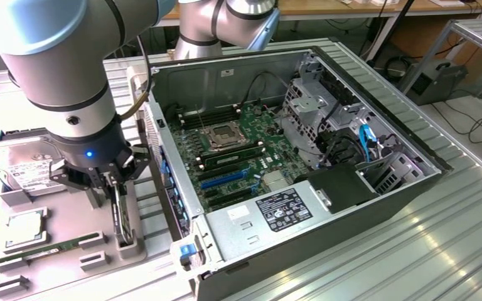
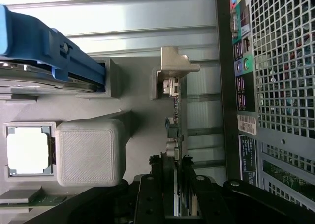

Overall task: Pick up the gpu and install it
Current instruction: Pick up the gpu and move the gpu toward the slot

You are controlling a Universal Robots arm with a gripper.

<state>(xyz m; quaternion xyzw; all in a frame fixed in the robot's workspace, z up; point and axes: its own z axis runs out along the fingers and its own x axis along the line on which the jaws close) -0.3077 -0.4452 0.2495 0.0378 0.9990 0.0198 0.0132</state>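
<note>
The gpu (image 1: 125, 216) is a thin dark card standing on edge in a slot of the grey holder tray (image 1: 65, 219), beside the open computer case (image 1: 308, 157). My gripper (image 1: 110, 183) hangs straight down over the card's upper edge. In the wrist view the gpu (image 2: 176, 120) appears edge-on, running away from the gripper (image 2: 173, 187) to a grey support post (image 2: 172, 66). One finger stands on each side of the card, pressed against it. The card still rests in its slot.
The tray also holds a hard drive (image 1: 27, 164), a CPU (image 1: 25, 229) and a green RAM stick (image 1: 36, 252). The case lies on its side with the motherboard (image 1: 233, 157) exposed, and its rear panel (image 2: 275, 86) is close beside the card.
</note>
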